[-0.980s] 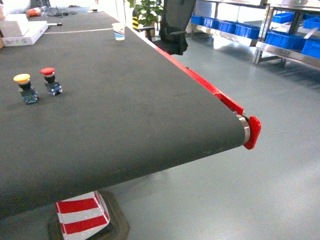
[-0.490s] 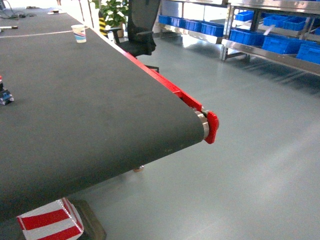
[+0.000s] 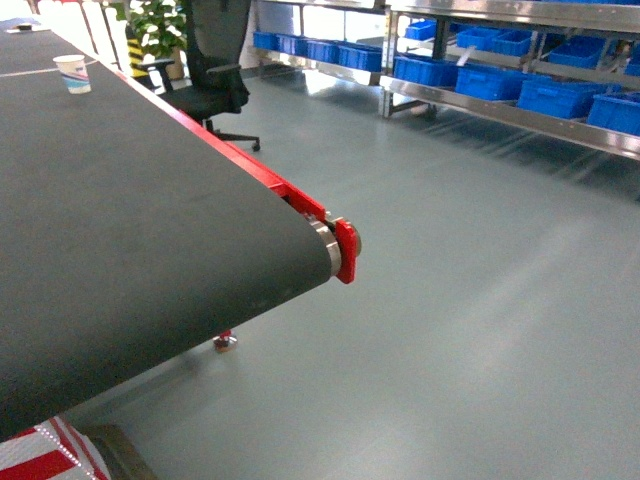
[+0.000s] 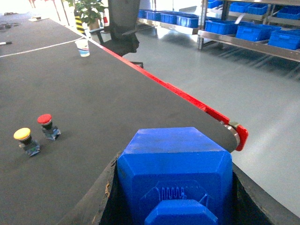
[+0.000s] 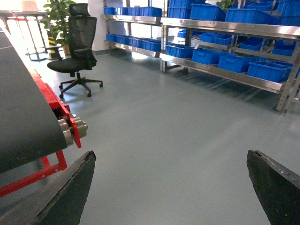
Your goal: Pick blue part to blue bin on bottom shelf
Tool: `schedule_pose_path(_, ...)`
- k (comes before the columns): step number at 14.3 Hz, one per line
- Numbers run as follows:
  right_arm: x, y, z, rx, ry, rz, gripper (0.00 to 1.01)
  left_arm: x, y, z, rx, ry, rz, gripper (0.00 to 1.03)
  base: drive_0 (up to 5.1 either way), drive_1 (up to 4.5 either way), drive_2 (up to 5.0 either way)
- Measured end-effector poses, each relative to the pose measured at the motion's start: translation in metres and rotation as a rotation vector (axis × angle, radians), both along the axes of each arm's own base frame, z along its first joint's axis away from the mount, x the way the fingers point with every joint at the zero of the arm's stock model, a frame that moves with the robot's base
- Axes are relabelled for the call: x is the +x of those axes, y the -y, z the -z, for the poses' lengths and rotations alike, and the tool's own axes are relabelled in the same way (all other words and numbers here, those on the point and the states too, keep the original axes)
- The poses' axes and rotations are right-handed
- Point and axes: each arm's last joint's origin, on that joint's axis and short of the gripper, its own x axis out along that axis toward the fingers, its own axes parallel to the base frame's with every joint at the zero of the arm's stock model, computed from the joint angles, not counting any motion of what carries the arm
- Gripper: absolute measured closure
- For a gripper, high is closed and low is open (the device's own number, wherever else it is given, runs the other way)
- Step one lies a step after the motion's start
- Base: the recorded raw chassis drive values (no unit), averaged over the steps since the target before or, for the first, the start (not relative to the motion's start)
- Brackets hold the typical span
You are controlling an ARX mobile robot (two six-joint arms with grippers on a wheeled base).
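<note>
From my remote seat, the clearest thing was the blue part [image 4: 174, 176], a chunky faceted plastic block filling the lower middle of the left wrist view, clamped between the dark fingers of the left gripper [image 4: 173, 206] and carried above the black conveyor belt [image 4: 93, 108]. The right gripper [image 5: 171, 187] hung spread wide with nothing between its two dark fingers, over bare grey floor just past the conveyor's red end cap [image 5: 75, 133]. The task's goal lay well beyond that cap: a long steel rack [image 3: 520, 110] across the open floor, its low level lined with blue bins [image 3: 555, 95]; I could not tell which bin was meant. My worry was the drive over: a jolt from the base could loosen the part, and swinging near the conveyor's corner could clip the roller. At that range I also judged a wrong-bin drop likely, since the crates looked alike. The left wrist view alone showed the part, along with a yellow push button [image 4: 24, 139] and a red push button [image 4: 47, 125] standing on the belt, and a paper cup [image 4: 83, 47] farther along it. The head view showed neither gripper, only belt, floor and rack. The right wrist view gave the fullest look at the rack tiers and an office chair [image 5: 77, 51] beside the conveyor.
</note>
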Motion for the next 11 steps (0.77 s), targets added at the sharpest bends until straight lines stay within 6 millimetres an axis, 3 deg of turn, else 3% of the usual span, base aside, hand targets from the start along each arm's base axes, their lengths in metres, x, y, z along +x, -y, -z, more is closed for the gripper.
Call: schedule_pose_path(11,0.0000,0.0000,0.0000,0.000,0.000,0.000,0.03,0.0000,0.0000,0.0000,0.000,0.000,0.000,0.58,-1.6,-1.59,-1.6)
